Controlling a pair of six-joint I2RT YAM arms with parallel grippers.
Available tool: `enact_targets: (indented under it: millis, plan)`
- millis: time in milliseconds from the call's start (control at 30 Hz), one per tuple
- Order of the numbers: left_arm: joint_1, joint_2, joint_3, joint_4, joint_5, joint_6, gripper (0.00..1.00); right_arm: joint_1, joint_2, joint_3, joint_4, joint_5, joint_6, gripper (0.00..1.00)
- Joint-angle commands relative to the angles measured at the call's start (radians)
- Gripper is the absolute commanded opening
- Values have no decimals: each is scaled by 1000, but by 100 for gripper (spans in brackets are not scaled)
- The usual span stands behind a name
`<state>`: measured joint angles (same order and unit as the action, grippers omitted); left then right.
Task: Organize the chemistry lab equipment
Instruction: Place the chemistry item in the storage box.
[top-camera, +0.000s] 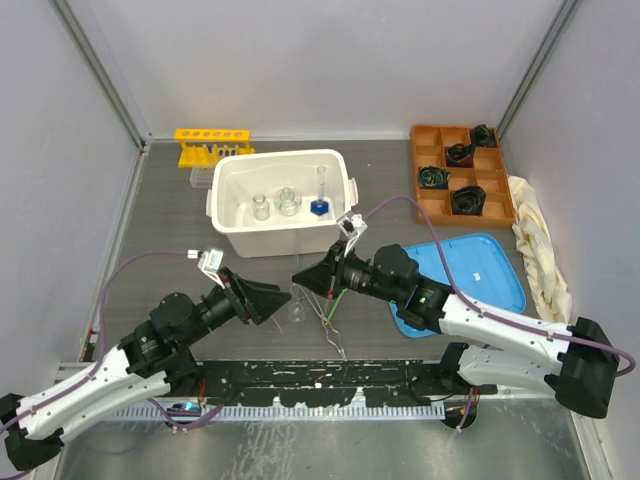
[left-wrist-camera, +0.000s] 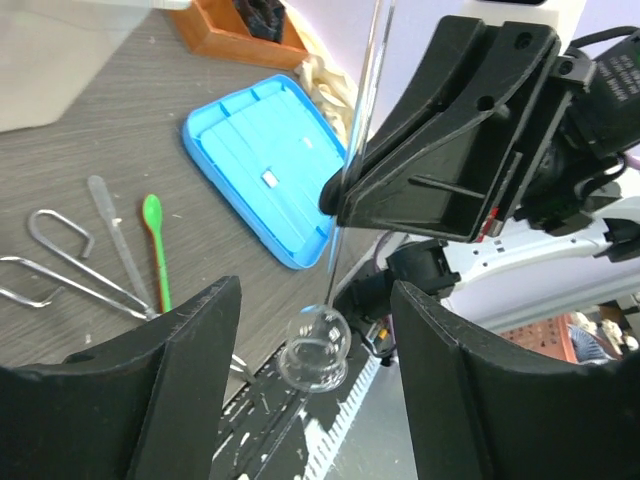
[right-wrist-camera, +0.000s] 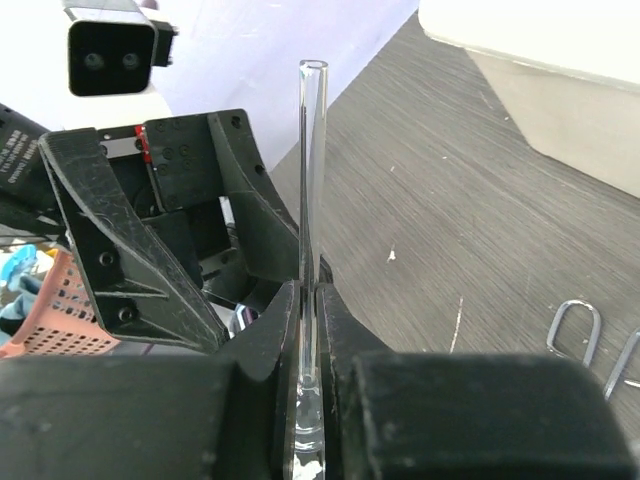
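Both mine, left gripper and right gripper: matte black. My left arm and right arm: white shells, black joints. Cable on my left arm: purple. Table: dark grey, fine wood-grain streaks. Bin: white. Glass tube: clear, colourless. Small flask: clear. Cylinder: clear, blue base. Yellow rack: solid yellow. Clear plastic rack: see-through. Spatula: bright green. Tongs: bare silver metal. Dropper: translucent, whitish. Lid: light blue, small white label. Tray: orange-brown. Black objects: plain black. Cloth: cream. Walls: pale grey-lilac.
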<state>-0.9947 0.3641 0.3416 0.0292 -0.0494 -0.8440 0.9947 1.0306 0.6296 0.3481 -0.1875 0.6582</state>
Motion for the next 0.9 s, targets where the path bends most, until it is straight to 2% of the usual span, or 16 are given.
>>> enact_targets:
  millis: [0, 133, 233, 300, 367, 500, 567, 733, 800, 867]
  plan:
    - [-3, -62, 113, -174, -130, 89, 65, -4, -46, 142, -177, 80, -106, 1]
    - [-2, -86, 219, -342, -294, 145, 66, -2, -4, 324, -435, 161, -235, 1]
    - [-3, -32, 334, -468, -414, 185, 60, -2, 81, 508, -612, 237, -357, 1]
    - [-2, 54, 431, -544, -468, 218, 57, -4, 145, 609, -695, 291, -433, 1]
    - [-1, 171, 535, -599, -491, 267, 58, -24, 222, 712, -760, 326, -499, 1]
    - [27, 429, 734, -655, -495, 379, 60, -138, 377, 920, -841, 263, -582, 1]
    - [106, 544, 833, -659, -427, 415, 61, -215, 460, 1036, -875, 204, -599, 1]
    - [497, 758, 1015, -657, -6, 340, 59, -359, 736, 1406, -1031, 115, -605, 1]
    - [587, 849, 1104, -679, 61, 325, 58, -376, 866, 1593, -1128, 110, -625, 1]
    - [639, 955, 1214, -728, 71, 314, 58, -380, 987, 1789, -1213, 120, -653, 1]
